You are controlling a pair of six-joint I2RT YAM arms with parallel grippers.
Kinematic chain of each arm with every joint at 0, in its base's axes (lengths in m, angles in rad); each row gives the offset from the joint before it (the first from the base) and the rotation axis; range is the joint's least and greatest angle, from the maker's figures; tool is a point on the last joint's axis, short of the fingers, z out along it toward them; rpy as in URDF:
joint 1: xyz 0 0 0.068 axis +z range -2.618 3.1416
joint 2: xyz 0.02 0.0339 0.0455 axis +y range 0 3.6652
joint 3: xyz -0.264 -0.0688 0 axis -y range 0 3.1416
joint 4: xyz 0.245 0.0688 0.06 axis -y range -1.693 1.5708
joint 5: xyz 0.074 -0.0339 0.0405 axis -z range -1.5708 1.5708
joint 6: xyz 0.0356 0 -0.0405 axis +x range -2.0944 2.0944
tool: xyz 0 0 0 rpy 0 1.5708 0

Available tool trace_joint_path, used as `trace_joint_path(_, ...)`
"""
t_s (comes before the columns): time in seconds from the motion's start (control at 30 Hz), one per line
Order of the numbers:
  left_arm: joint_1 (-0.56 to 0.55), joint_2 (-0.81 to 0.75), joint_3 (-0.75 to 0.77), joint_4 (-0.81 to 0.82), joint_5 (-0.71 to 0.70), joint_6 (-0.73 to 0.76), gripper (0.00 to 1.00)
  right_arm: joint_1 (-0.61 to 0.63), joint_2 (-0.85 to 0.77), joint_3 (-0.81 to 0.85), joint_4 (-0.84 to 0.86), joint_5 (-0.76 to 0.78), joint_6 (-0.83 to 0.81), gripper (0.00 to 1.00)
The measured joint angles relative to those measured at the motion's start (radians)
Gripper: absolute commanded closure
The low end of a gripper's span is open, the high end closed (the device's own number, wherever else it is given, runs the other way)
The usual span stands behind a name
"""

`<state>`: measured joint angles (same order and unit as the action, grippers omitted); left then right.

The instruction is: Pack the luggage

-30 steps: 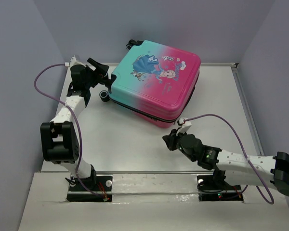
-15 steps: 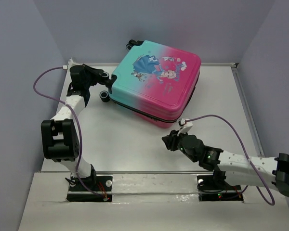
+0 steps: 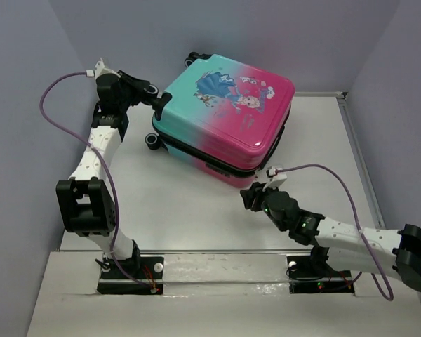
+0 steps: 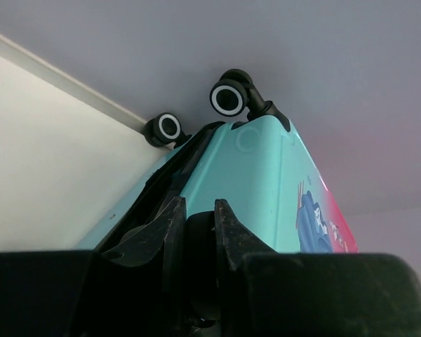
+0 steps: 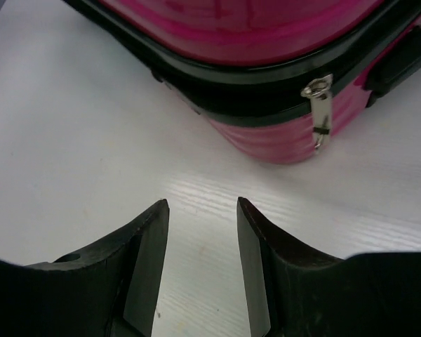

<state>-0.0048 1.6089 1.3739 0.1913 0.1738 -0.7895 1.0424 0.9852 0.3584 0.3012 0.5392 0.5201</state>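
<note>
- Left hand [image 4: 196,209], pinched on the luggage [image 3: 231,112] at its 9 o'clock corner, has lifted it; opening seems underway.
- Right hand [image 5: 202,210], agape and empty, has neared 5 o'clock.

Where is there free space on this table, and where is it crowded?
Free: the table in front of the luggage, and right of it. Crowded: around the left gripper at the wheels, and the right gripper at the pink corner.

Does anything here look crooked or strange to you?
The suitcase lies flat but skewed on the table, and its teal end seems lifted: a dark gap shows along the zipper seam where the left tool meets that corner.
</note>
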Motion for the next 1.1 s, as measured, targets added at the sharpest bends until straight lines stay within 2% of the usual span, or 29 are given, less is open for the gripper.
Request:
trace_joint_path(0.17,-0.001,0.024,0.051,-0.026,0.0,0.032,0.94,-0.103,-0.053,0.0,-0.002,-0.024,-0.041,0.42)
trace_joint_path(0.33,0.022,0.068,0.034,-0.039,0.01,0.03,0.94,-0.272,-0.103,0.001,-0.007,-0.175,-0.106,0.41)
trace_joint_path(0.43,0.024,0.075,0.017,-0.038,0.012,0.027,0.94,-0.386,-0.1,0.002,-0.01,-0.289,-0.126,0.41)
trace_joint_path(0.5,0.026,0.076,-0.003,-0.028,0.014,0.021,0.94,-0.45,-0.089,0.008,-0.014,-0.373,-0.145,0.45)
trace_joint_path(0.63,0.026,0.077,-0.028,-0.024,0.018,0.014,0.94,-0.484,-0.036,0.037,0.0,-0.512,-0.185,0.5)
trace_joint_path(0.73,0.026,0.077,-0.032,-0.025,0.017,0.014,0.82,-0.551,0.036,0.046,0.038,-0.649,-0.205,0.5)
trace_joint_path(0.93,0.027,0.079,-0.032,-0.038,0.008,0.027,0.66,-0.627,0.104,0.045,0.099,-0.806,-0.231,0.51)
trace_joint_path(1.03,0.027,0.091,-0.024,-0.053,0.0,0.065,0.47,-0.639,0.115,0.033,0.138,-0.844,-0.237,0.52)
trace_joint_path(1.07,0.027,0.097,-0.018,-0.06,-0.008,0.088,0.31,-0.644,0.125,0.031,0.148,-0.861,-0.238,0.54)
trace_joint_path(1.1,0.029,0.102,-0.013,-0.061,-0.014,0.093,0.23,-0.644,0.135,0.031,0.156,-0.869,-0.24,0.55)
